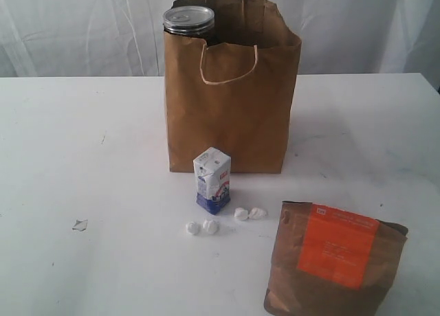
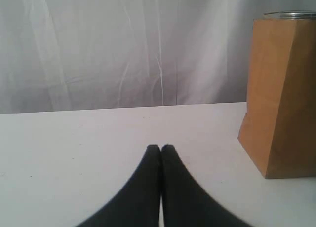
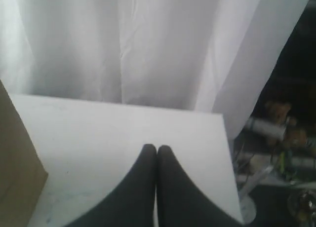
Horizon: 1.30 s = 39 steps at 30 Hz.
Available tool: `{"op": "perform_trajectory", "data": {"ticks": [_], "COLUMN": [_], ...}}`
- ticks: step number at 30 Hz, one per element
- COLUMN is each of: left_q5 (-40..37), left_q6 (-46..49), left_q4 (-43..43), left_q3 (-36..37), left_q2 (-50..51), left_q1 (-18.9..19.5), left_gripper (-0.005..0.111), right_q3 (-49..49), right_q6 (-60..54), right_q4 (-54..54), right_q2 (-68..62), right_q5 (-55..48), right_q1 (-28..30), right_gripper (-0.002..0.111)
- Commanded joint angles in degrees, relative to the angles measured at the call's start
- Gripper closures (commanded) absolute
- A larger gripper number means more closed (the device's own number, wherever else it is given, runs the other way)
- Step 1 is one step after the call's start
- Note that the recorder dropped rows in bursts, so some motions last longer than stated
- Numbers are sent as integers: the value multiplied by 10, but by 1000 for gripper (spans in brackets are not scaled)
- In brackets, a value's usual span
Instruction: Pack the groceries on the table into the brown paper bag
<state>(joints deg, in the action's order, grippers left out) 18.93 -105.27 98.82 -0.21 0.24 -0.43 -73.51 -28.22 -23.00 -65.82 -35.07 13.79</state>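
Note:
The brown paper bag (image 1: 234, 103) stands upright at the middle back of the table (image 1: 82, 158), and a silver-topped can (image 1: 188, 19) pokes out of its left top corner. In front of the bag stand a small white-blue carton (image 1: 212, 180) and several small white lumps (image 1: 210, 227). An orange-labelled brown pouch (image 1: 335, 261) stands at the front right. Neither arm shows in the exterior view. My left gripper (image 2: 161, 147) is shut and empty above bare table, the bag (image 2: 284, 98) to one side. My right gripper (image 3: 157, 148) is shut and empty near the table's edge, beside the bag (image 3: 17, 172).
A white curtain (image 1: 82, 27) hangs behind the table. A small chipped mark (image 1: 80, 224) sits on the tabletop at the front left. Past the table's edge in the right wrist view lies dark clutter (image 3: 281, 153).

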Motion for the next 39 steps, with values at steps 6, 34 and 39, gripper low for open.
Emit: {"op": "perform_trajectory", "data": {"ticks": [6, 34, 39], "left_q5": [1, 1, 1], "left_q6": [1, 1, 1], "left_q4": [11, 11, 11], "left_q3": [2, 2, 2], "left_q2": [-2, -2, -2], "left_q1": [-3, -3, -3], "left_gripper": [107, 107, 107], "right_q3": [206, 308, 243], "right_q6": [-65, -125, -132], "right_q4": [15, 132, 128], "right_q2": [190, 101, 86], "right_q5": [58, -65, -153], "right_q1": [-53, -231, -277], "right_gripper": [108, 108, 108]}}
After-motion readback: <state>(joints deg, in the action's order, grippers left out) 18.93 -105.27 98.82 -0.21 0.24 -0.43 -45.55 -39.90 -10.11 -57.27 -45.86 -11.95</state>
